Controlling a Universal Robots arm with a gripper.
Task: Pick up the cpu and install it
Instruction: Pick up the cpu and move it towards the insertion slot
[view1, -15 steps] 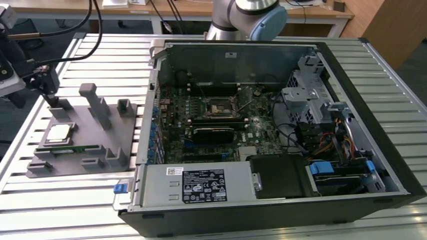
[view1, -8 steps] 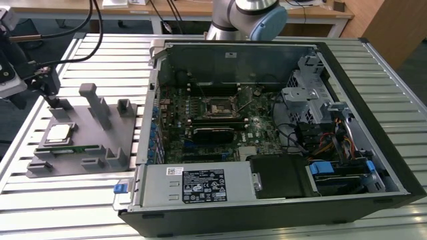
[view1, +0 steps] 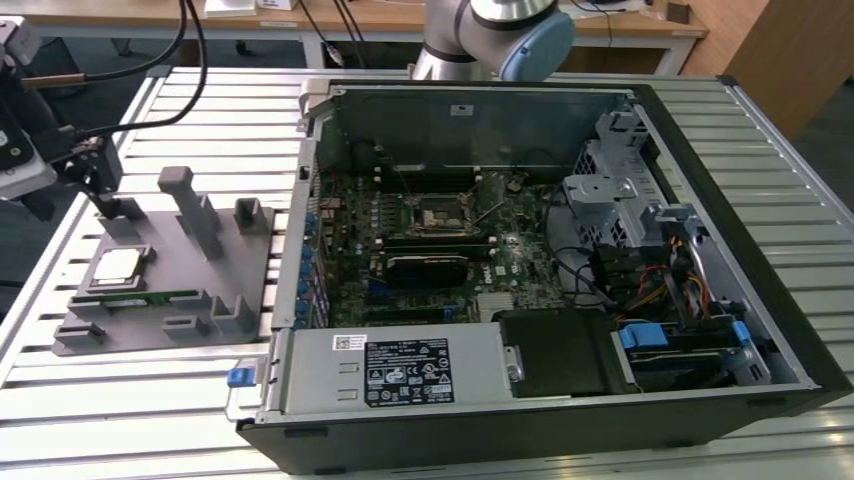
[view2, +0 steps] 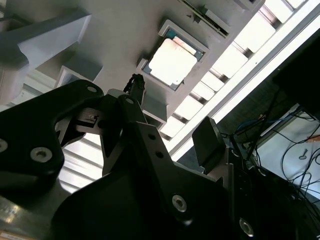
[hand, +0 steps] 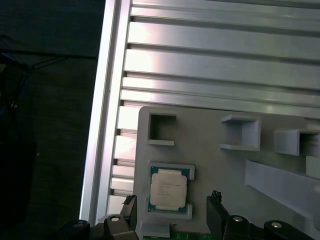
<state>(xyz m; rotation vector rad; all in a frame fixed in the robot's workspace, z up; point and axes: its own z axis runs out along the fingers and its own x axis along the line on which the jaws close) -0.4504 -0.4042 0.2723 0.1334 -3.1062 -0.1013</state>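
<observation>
surface (view1: 160, 400): slatted aluminium, carries the case and the fixture.
case (view1: 467, 125): open tower on its side, fills the centre and right of the exterior view. No part of the job has been done in it yet.
fixture (view1: 171, 262): grey tray at the exterior view's left-middle, just beside the case. Upright posts stand near the cpu nest, so I'd come straight down, no sideways sweep.
jaws: released, nothing between them. In the exterior view they hang over the fixture's upper-left part, above the cpu and clear of it. In the first wrist view the fingertips (hand: 130, 210) straddle the chip with room on both sides.
memory stick (view1: 140, 299): green, stands on its long edge just beside the cpu, on its lower side in the exterior view. Keep the jaws off it.
socket (view1: 438, 213): centre of the board, well apart from the cpu. Looks empty; can't tell the latch state.
cpu (view1: 118, 265): silver top up, flat in its nest (hand: 169, 187), untouched.
- Raised lips hold two opposite edges; the other two look free and face the jaws.
- My read: centre over it, stay square to the free edges, clamp low on the thin rim, light force, lift level.
</observation>
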